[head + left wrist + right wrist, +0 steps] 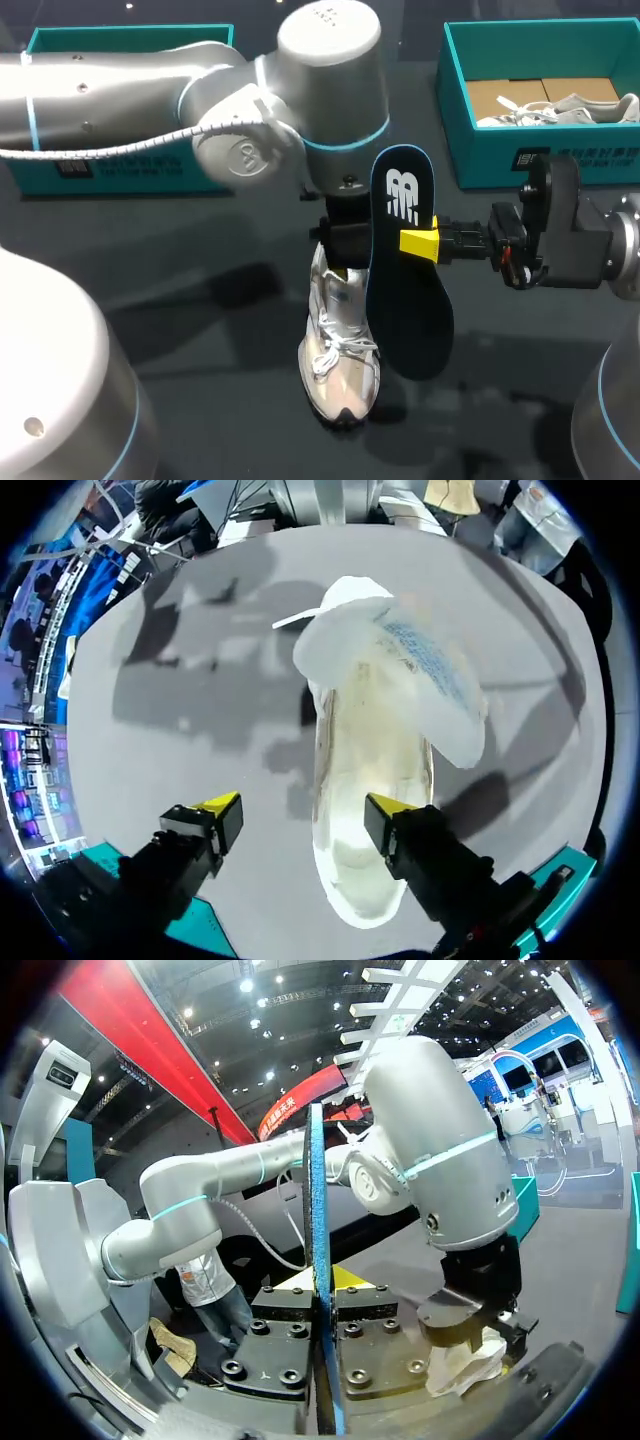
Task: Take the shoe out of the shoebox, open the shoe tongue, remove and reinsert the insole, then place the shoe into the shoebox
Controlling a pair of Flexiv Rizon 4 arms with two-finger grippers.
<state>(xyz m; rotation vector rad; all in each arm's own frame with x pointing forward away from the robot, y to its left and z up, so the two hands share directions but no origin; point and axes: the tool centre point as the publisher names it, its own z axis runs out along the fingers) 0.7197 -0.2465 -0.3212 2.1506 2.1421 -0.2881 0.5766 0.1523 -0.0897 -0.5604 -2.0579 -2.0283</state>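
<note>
Head view: gripping insole [405,280] upright in right tool [420,243], just beside shoe [340,375]. Left tool [303,808] open above shoe's heel. Bare surface [200,320] all round; boxes [490,150] well back.

1. Exhibition hall, robot demonstration stand: a grey left arm [120,90] and right arm [610,240] meet over a dark bench [200,330]
2. A teal shoebox [140,178] sits at one far corner, a second shoebox [480,150] at the other
3. Overhead, a high truss ceiling [400,1005] with spotlights and a long red banner [150,1050]
</note>
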